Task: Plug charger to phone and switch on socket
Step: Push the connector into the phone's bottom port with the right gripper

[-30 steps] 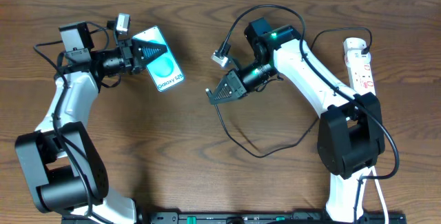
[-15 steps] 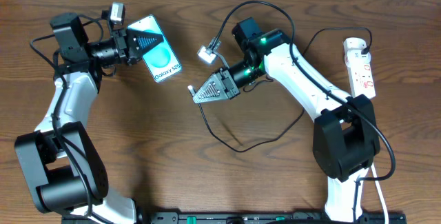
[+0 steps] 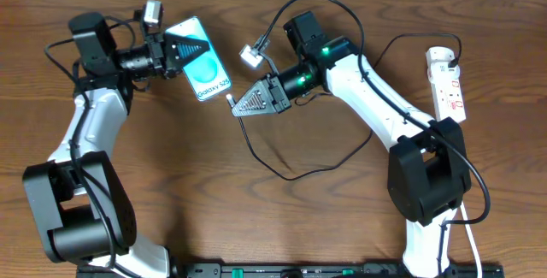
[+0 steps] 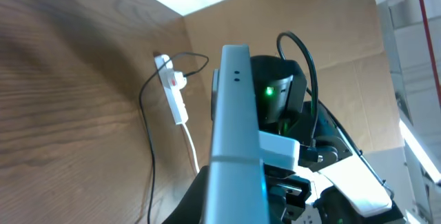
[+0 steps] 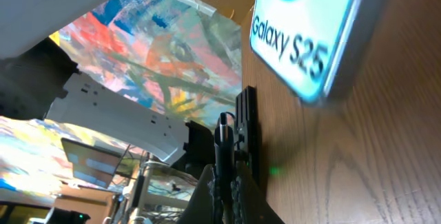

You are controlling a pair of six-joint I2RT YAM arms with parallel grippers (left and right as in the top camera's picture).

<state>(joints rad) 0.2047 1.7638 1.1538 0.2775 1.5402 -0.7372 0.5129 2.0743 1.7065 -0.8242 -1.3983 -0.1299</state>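
phone [image 3: 210, 78] pinched at upper-left end by left gripper [image 3: 196, 50], jaws closed on it. right gripper [image 3: 235, 108] just right of phone's btm end, clamped on charger [image 3: 287, 177] nr plug tip, not touching phone. socket [image 3: 447, 79] far right of phone.

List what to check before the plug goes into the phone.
1. Left pincer shut on the phone: ok.
2. Right pincer shut on the charger cable by its plug tip: ok.
3. Plug tip lined up with the phone's port: cannot tell.
4. Plug tip clear of the phone's edge: ok, they are apart.
5. Power strip switch off: cannot tell.
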